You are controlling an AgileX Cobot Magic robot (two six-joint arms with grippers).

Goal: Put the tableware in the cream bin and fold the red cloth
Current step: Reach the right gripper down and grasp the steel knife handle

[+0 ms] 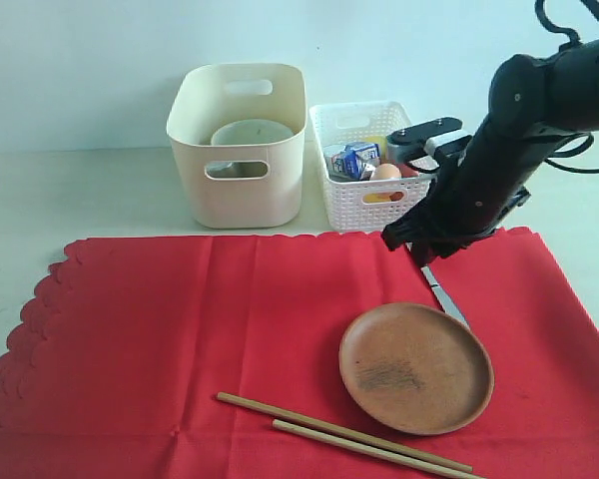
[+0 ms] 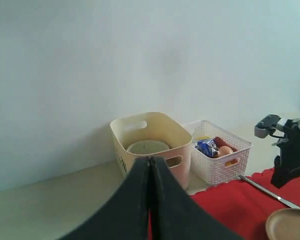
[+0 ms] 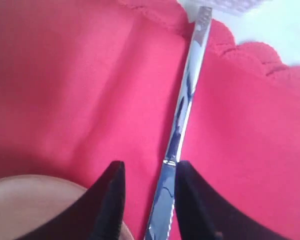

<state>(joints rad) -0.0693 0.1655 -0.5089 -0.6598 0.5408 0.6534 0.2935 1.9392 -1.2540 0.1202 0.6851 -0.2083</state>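
Note:
The red cloth [image 1: 230,339] lies spread flat on the table. On it rest the round brown plate [image 1: 416,367], a pair of wooden chopsticks [image 1: 349,432] and the metal knife [image 1: 445,297] [image 3: 182,110]. My right gripper [image 3: 149,167] stands open low over the knife, its blade lying between the two fingers, close to one of them. The cream bin [image 1: 239,140] [image 2: 150,137] behind the cloth holds a white bowl [image 1: 252,135]. My left gripper [image 2: 150,160] is shut and empty, raised well away from the cloth, and does not show in the exterior view.
A white lattice basket [image 1: 369,200] beside the cream bin holds a small carton [image 1: 357,158], an egg [image 1: 385,172] and other foods. The plate's rim lies right next to the knife blade. Bare table [image 1: 70,190] shows to the left of the bin.

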